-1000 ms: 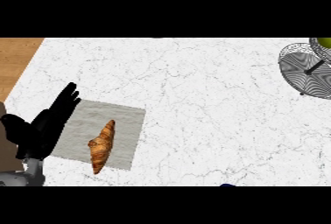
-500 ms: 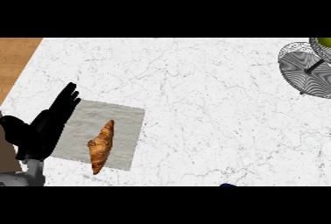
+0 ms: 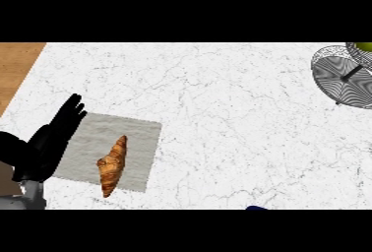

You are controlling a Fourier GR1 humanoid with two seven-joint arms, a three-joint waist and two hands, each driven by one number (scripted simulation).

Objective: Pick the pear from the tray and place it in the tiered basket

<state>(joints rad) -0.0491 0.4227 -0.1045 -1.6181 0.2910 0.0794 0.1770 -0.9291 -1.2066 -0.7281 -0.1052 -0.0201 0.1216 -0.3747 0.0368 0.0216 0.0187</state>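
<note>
A green-yellow pear (image 3: 361,47) shows partly at the view's top right edge, within the wire tiered basket (image 3: 341,78); whether it rests on a tier I cannot tell. The flat grey tray (image 3: 138,133) lies at the lower left of the marble counter and carries only a brown croissant (image 3: 112,165). My left hand (image 3: 49,142) stands open at the tray's left edge, fingers straight and pointing up, holding nothing. A small part of a dark blue object peeks in at the bottom edge, far from the basket.
The white marble counter (image 3: 218,113) spreads between the tray and the basket. A wooden surface (image 3: 16,64) borders it at the upper left.
</note>
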